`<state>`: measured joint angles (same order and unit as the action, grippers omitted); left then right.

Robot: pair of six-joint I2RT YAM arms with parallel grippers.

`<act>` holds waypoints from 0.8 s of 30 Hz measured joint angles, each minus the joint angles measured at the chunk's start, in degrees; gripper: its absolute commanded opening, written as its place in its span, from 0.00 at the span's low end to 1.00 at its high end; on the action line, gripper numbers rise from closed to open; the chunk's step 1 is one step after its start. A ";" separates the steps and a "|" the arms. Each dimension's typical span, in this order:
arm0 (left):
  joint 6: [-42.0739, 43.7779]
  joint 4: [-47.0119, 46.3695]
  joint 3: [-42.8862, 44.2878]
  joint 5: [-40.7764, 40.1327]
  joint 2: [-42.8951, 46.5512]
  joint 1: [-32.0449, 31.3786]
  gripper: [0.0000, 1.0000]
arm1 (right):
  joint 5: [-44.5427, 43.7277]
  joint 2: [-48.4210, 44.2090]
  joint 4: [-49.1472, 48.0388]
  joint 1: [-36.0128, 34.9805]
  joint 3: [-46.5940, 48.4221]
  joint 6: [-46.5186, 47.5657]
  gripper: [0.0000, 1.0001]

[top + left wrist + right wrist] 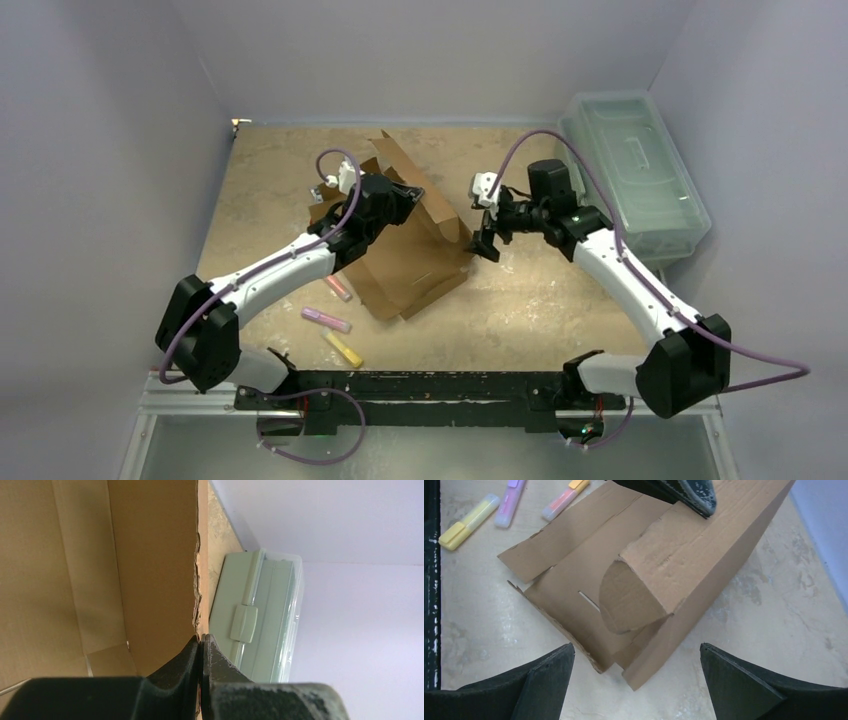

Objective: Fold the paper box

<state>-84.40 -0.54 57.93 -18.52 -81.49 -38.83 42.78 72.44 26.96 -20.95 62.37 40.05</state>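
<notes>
**A:** Pincers first: what is the left gripper (201,639) doing?

**B:** It is pinching the ragged edge of a raised panel of the paper box (410,262), with its jaws pressing tight together on the cardboard. In its wrist view the green bin (635,170) is showing just past that edge.

**A:** And the right gripper (636,650)?

**B:** It is hanging with its jaws standing wide apart and holding nothing. It is sitting between the green bin and the box, just beside the box's end that is facing the bin.

**A:** Where is the box lying?

**B:** It is resting on the table (540,310), left of the green bin in the overhead view and well apart from it. It is standing partly folded. The base is lying flat, one long panel is tilting upward, and a rounded tab is curling inward at the end nearest the bin.

**A:** Is anything else showing?

**B:** Three highlighters (326,320), pink, purple and yellow, are lying on the table beyond the box from the green bin, toward the arm bases.
</notes>
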 measured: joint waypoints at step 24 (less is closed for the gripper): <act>1.33 -5.46 0.63 1.68 -1.88 -0.31 0.37 | -20.11 1.33 -23.37 -3.98 -11.43 -15.21 0.06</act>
<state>-83.07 -6.00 58.57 -16.84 -83.37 -39.13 22.68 73.78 3.60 -24.93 50.94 24.84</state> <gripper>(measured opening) 0.237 0.132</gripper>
